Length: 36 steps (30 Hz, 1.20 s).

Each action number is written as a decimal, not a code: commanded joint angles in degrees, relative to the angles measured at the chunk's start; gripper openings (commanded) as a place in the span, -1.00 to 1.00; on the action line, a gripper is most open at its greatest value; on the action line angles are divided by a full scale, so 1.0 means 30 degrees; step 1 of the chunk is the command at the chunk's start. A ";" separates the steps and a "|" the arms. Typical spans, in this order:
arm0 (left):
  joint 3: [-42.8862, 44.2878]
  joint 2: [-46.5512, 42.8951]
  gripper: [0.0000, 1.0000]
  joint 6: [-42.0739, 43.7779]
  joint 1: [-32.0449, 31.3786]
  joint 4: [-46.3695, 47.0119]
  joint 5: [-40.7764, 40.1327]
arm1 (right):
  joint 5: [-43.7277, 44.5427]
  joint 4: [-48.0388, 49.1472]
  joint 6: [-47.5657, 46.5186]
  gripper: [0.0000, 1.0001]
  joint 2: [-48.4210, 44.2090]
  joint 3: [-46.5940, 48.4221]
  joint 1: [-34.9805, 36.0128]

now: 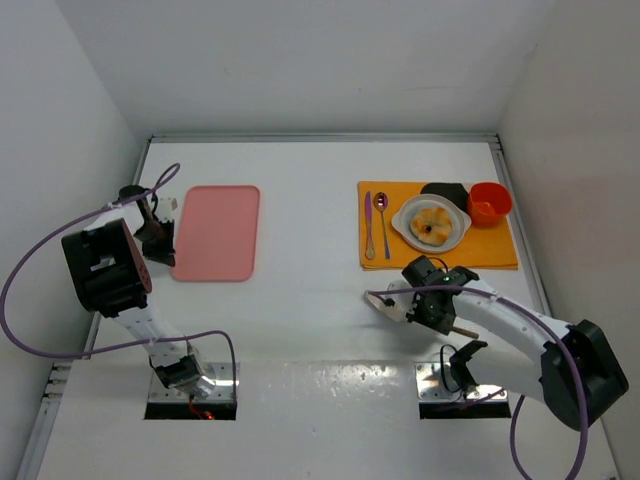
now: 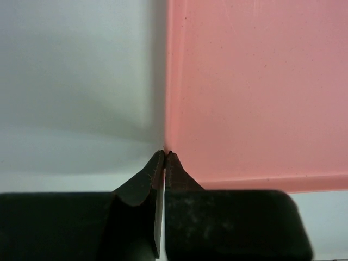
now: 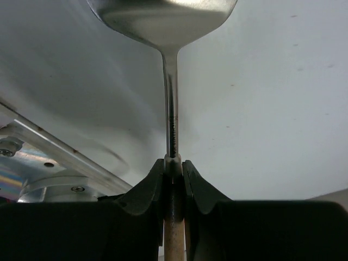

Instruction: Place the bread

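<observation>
Now bread (image 1: 432,225) sits in white bowl (image 1: 405,218); R claw (image 3: 173,162) grips spatula (image 3: 163,16), L claw (image 2: 164,155) pinched together.

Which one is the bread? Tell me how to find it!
Look at the orange mat on the far right of the table. In its middle sits a white bowl, and the bread lies inside it. It is the only round golden-brown thing with a dark middle, unlike the red cup beside it.

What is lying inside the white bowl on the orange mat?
The bread, a round golden bun with a dark middle, lies in the white bowl. The bowl's floor beneath it is hidden.
</observation>
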 commanded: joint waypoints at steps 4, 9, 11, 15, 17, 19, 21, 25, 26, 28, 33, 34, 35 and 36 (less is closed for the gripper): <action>0.0646 -0.0073 -0.62 -0.0012 0.0279 -0.0014 0.0068 | -0.1388 0.1328 0.0671 -1.00 0.0998 -0.0808 0.0141; 0.0646 -0.0073 -0.35 -0.0012 0.0279 -0.0190 0.0068 | -0.0684 0.1827 0.1462 -0.61 0.1557 -0.0840 0.0228; 0.0646 -0.0073 -0.25 -0.0012 0.0279 -0.0190 0.0068 | -0.0656 0.1798 0.1667 -0.26 0.1617 -0.0635 0.0141; 0.0646 -0.0249 -0.15 -0.0012 0.0279 -0.0366 -0.0108 | -0.0189 0.1478 0.2338 0.20 0.1092 -0.0080 0.0141; 0.0646 -0.0249 -0.08 -0.0012 0.0279 -0.0541 -0.0108 | 0.0163 0.1272 0.2720 0.43 0.0536 0.0359 0.0169; 0.0821 -0.0454 0.07 -0.0012 0.0279 -0.0717 -0.0108 | 0.1188 0.1065 0.3570 0.58 -0.0863 0.1004 0.0141; 0.0821 -0.0688 0.19 -0.0012 0.0279 -0.0717 -0.0282 | 0.1950 0.1153 0.4532 0.79 -0.1864 0.1355 0.0170; 0.1026 -0.1476 0.37 -0.0012 0.0279 -0.1157 -0.0283 | 0.3033 0.1418 0.7433 1.00 -0.6510 0.1533 -0.0412; 0.1026 -0.1769 0.41 -0.0012 0.0279 -0.1157 -0.0487 | 0.3211 0.1272 0.9093 1.00 -0.7079 0.1563 -0.0590; 0.0794 -0.2151 0.44 -0.0012 0.0279 -0.1157 -0.0692 | 0.3852 0.0195 1.1649 1.00 -0.8776 0.1621 -0.1497; 0.0091 -0.3029 0.47 -0.0012 0.0454 -0.0983 -0.1045 | 0.5429 -0.2856 1.8965 1.00 -1.0745 0.1475 -0.2174; -0.0114 -0.3032 0.49 -0.0012 0.0454 -0.0981 -0.1045 | 0.6831 -0.4166 1.9852 1.00 -1.0834 0.1649 -0.2174; -0.0116 -0.3206 0.49 -0.0012 0.0454 -0.0981 -0.1045 | 0.7396 -0.5194 2.1079 1.00 -1.1067 0.1709 -0.2145; -0.0290 -0.3208 0.51 -0.0186 0.0454 -0.0981 -0.1045 | 0.8475 -0.6248 2.2339 1.00 -1.1069 0.1796 -0.2116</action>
